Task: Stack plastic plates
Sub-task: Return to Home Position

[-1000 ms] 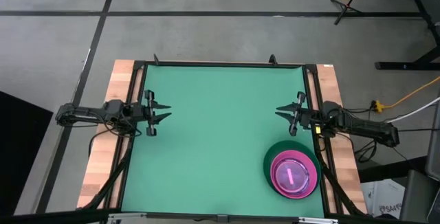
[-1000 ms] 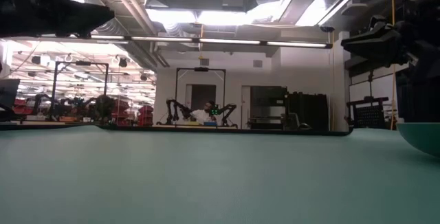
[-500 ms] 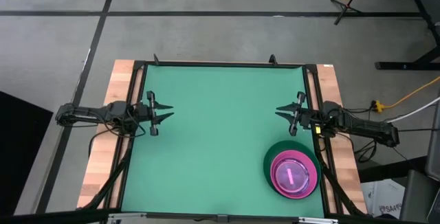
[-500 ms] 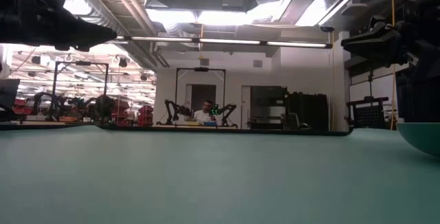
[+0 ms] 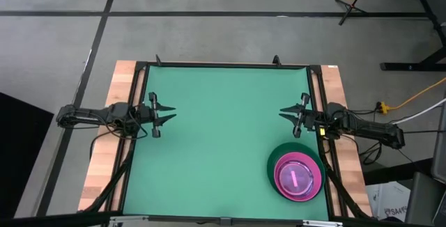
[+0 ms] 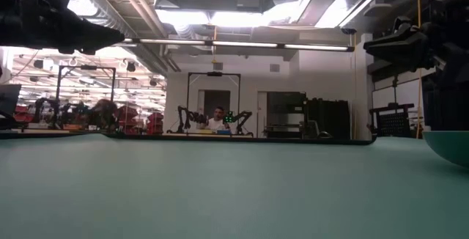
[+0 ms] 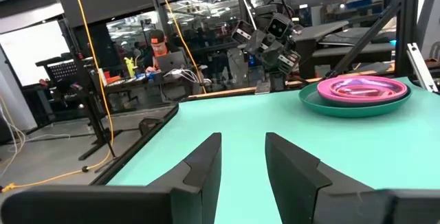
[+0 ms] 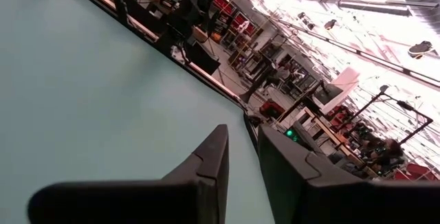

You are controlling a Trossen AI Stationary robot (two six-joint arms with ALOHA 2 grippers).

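The plates sit in one stack (image 5: 298, 175) at the table's near right. A large dark green plate (image 5: 275, 159) lies flat on the mat. A hot pink plate (image 5: 313, 185) rests in it, with translucent pink ones (image 5: 296, 175) nested on top. The stack also shows in the left wrist view (image 7: 357, 90), and the green rim (image 6: 448, 145) shows in the low view. No dark grey or cyan plate shows. My left gripper (image 5: 169, 114) (image 7: 243, 138) hovers open at the left edge. My right gripper (image 5: 284, 112) (image 8: 240, 129) hovers open at the right edge, farther back than the stack.
The green mat (image 5: 216, 136) lies inside a black frame (image 5: 223, 65) with wooden strips along both sides. Bare mat stretches between the two grippers and to the left of the stack. A person sits at a desk (image 7: 161, 52) in the room beyond the table.
My left gripper has shifted a little toward the table's middle and come slightly lower, then stayed still. The plates have not moved.
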